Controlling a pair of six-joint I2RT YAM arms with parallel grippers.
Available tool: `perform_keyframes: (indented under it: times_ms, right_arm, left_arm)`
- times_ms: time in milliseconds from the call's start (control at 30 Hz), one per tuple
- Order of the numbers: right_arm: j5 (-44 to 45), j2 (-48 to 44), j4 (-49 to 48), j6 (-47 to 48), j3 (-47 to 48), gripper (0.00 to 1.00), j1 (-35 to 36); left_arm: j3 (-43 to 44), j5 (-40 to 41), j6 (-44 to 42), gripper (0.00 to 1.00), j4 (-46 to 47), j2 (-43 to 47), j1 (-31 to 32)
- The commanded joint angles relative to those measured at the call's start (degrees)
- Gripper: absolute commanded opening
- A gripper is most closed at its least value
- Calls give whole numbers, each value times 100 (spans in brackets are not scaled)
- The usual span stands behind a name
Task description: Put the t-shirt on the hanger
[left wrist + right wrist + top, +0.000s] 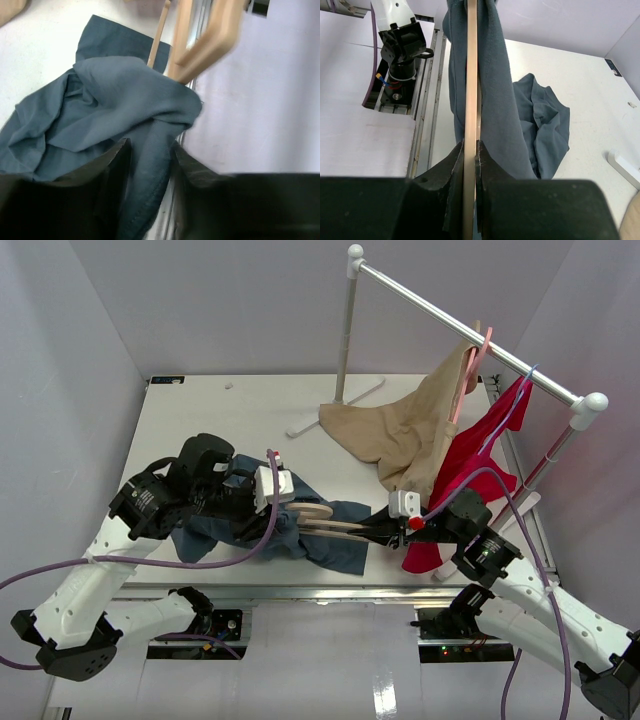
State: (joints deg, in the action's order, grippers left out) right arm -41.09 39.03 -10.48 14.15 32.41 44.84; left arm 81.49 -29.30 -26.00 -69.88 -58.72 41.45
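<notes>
Near the front edge of the table (200, 410), seen from above: dark blue t-shirt (340, 545), all bunched up and partly over the pale wooden hanger (322, 512). Left jaws down in the cloth, right jaws at the hanger's right end.

Through the left wrist camera: t-shirt (100, 100) in soft folds, hanger (200, 45) poking out at the top. One thick fold between the left jaws, one finger on each side. Can't tell if squeezing it or just standing apart.

Through the right wrist camera: right jaws closed tight on the thin bar of the hanger (471, 75). T-shirt (495, 85) draped over that bar, the rest in a heap on the table (590, 85).

Probably light, floppy and a bit slippery, so likely to slide off the smooth wood. Hanger stiff and hard, fine to hold firmly. Best to pinch the shirt at a hem or the neck, not a loose middle fold, and to pull gently.
</notes>
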Motion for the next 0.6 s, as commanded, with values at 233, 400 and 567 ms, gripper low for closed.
perform_keyframes:
  times_ms: [233, 400, 567]
  right_arm:
    - [-304, 220, -359, -8, 861, 8, -97]
    - [235, 309, -350, -264, 1067, 32, -98]
    - [2564, 361, -231, -1596, 1239, 63, -98]
  left_arm:
    - [-53, -594, -95, 0, 113, -37, 30]
    - [-633, 36, 207, 0, 729, 415, 30]
    - [-1143, 1808, 1465, 0, 1831, 925, 29]
